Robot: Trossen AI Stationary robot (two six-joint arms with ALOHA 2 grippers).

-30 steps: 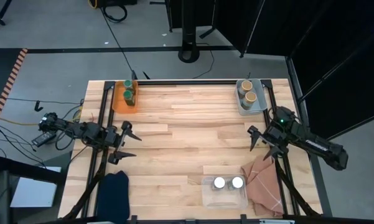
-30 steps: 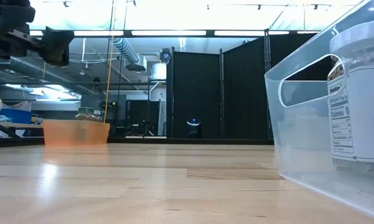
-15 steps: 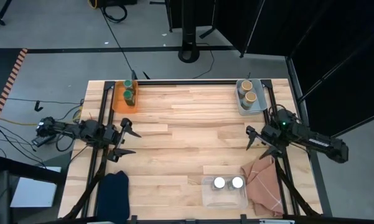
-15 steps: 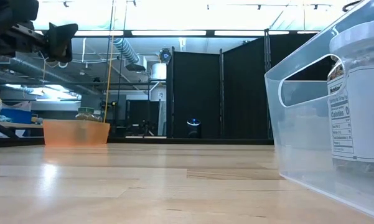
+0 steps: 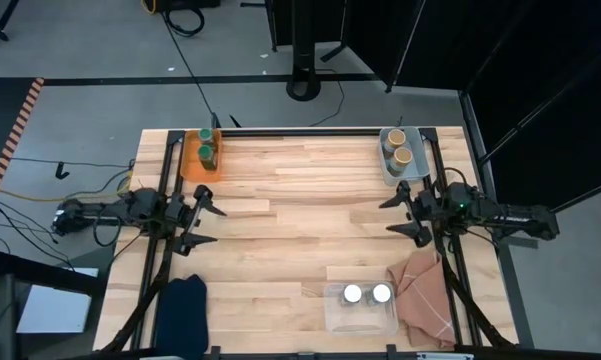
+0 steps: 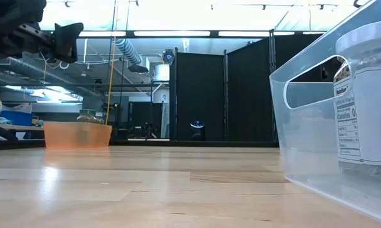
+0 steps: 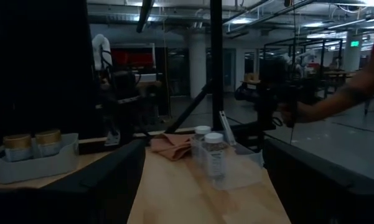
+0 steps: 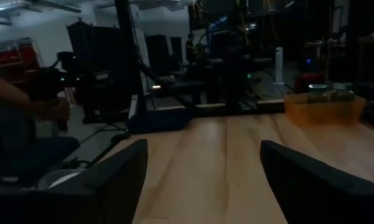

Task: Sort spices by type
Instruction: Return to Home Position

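Six spice jars sit in three bins. Two green-lidded jars (image 5: 206,144) stand in an orange bin (image 5: 191,160) at the far left; they also show in the right wrist view. Two tan-lidded jars (image 5: 398,148) stand in a grey bin (image 5: 387,165) at the far right. Two white-lidded jars (image 5: 366,293) stand in a clear bin (image 5: 360,317) at the near edge. My left gripper (image 5: 211,223) hovers open at the left side. My right gripper (image 5: 392,218) hovers open at the right side. Both point at the table's middle.
A tan cloth (image 5: 421,296) lies right of the clear bin and a dark blue cloth (image 5: 183,301) lies at the near left. Bare wood (image 5: 300,220) spreads between the grippers. A person's arm (image 7: 336,99) holding a device shows beyond the table.
My right arm has swung toward the far edge until it lies level across the table, and its gripper has moved toward the table's left. My left gripper has risen slightly. Both stay open; no jar has moved.
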